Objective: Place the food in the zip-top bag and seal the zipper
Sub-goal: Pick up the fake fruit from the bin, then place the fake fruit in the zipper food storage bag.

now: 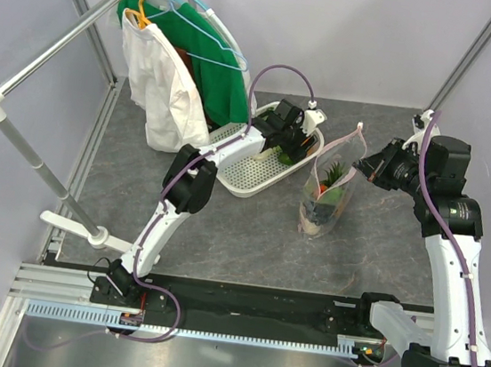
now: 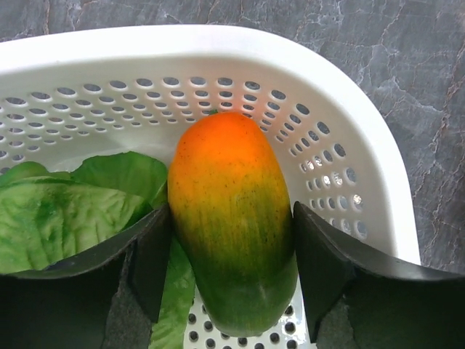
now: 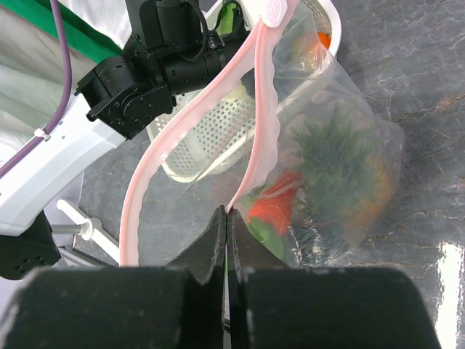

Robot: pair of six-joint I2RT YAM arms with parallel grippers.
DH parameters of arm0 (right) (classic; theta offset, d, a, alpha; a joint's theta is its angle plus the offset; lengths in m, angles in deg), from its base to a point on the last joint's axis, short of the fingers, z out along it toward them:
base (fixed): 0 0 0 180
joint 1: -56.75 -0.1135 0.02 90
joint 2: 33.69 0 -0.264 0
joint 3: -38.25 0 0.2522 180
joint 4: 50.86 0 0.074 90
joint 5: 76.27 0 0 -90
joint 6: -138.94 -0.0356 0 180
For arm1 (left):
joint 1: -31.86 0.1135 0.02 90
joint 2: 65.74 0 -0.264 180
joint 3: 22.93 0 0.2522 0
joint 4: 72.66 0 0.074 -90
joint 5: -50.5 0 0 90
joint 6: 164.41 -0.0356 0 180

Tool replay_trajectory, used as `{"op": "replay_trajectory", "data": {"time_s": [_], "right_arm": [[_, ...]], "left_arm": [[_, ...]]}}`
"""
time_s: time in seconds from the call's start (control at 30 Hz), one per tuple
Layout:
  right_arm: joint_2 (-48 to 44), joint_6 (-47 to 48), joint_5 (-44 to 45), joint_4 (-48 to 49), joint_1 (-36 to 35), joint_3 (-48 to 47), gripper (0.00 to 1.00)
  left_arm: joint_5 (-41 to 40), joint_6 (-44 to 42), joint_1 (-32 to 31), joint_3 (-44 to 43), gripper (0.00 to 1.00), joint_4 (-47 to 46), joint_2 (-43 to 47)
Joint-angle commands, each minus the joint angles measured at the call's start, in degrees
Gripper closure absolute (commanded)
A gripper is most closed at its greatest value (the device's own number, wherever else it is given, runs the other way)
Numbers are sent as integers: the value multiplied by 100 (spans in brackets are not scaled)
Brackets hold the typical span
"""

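While right gripper [image 3: 227, 218] clamped clear plastic bag [image 3: 341, 109], your spread left gripper [image 2: 232, 214] risked popping slick orange-green fruit [image 2: 221, 163] out from between.

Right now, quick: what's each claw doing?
Left claw: open, straddling the mango in the white basket; no firm grip visible.
Right claw: closed on the pink zipper strip.

You have a grey marbled table [image 1: 222, 225] carrying a white perforated basket [image 1: 251, 171] and, just beside it, the upright zip-top bag [image 1: 323, 206].
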Motion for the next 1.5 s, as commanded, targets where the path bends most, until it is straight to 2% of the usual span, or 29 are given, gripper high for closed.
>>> {"op": "replay_trajectory", "data": {"time_s": [0.0,0.17,0.3,0.63,0.83,1.1,1.33,1.47], "right_arm": [[3,55,52,229,12,-202,100],[3,46,26,246,12,-185,100],[-6,20,8,255,3,-185,100],[20,-6,-1,282,12,-149,100],[99,-33,-53,299,3,-193,100],[135,-68,-89,317,3,-264,100],[47,-59,113,203,3,-369,100],[-41,-50,131,167,12,-360,100]], "left_arm": [[-55,50,36,-213,35,244,146],[227,270,19,-292,50,244,691],[236,271,19,-275,52,279,1139],[280,402,27,-213,51,411,1807],[1052,1008,45,-213,56,349,2545],[1527,1992,-148,-11,59,-204,3609],[1546,2809,-806,226,60,-345,3873],[1195,2925,-1150,481,60,-336,3891]]}}
